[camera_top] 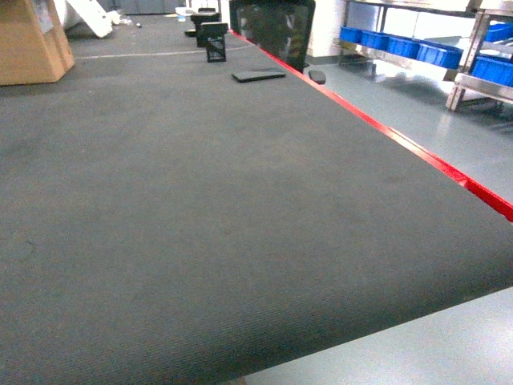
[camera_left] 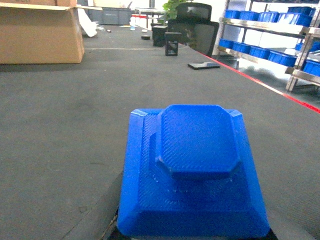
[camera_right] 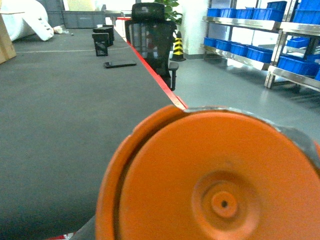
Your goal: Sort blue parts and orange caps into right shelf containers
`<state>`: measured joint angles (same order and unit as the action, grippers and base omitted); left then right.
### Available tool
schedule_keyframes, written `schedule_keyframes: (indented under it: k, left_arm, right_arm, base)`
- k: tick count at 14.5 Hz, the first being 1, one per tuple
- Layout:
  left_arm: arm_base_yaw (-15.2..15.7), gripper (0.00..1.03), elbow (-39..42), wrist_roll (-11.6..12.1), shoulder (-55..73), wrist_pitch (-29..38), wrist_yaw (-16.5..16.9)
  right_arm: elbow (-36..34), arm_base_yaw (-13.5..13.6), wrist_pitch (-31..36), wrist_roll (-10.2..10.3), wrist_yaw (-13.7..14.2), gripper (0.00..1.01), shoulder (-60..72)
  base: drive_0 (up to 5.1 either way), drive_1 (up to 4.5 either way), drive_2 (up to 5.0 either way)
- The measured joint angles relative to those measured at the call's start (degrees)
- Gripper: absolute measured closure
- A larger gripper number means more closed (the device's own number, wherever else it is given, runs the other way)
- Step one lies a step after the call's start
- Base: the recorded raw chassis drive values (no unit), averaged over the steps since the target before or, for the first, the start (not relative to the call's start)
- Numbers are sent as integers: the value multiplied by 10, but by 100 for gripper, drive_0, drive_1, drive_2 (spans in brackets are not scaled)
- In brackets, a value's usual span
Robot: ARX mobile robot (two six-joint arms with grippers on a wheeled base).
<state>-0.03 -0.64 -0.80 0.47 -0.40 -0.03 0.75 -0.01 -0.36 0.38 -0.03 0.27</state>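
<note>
Filling the lower centre of the left wrist frame, a blue stepped plastic part with chamfered corners (camera_left: 192, 170) sits right under the lens, apparently carried by the left end effector; its fingers are partly open. A round orange plastic cap (camera_right: 215, 180) likewise crowds the right wrist frame, grip unseen. Both seem held for transport: blue plastic shelf crates (camera_top: 401, 44) wait upper right, well apart, beyond the dark grey carpeted surface (camera_top: 200, 216).

Cardboard box (camera_top: 30, 40) far left; black chair (camera_top: 275, 30), perhaps mesh-backed.
</note>
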Motion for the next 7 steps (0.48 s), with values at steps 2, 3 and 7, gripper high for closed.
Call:
schedule_keyframes:
  k: [2, 3, 7]
  left_arm:
    - [0, 62, 0, 0, 0, 0, 0]
    - [0, 62, 0, 0, 0, 0, 0]
    - [0, 62, 0, 0, 0, 0, 0]
  right_arm:
    - [0, 0, 0, 0, 0, 57, 0]
    - [0, 0, 0, 0, 0, 57, 0]
    - [0, 0, 0, 0, 0, 57, 0]
  base:
    - [-162, -162, -162]
    - [-162, -162, -162]
    - [-157, -157, -157]
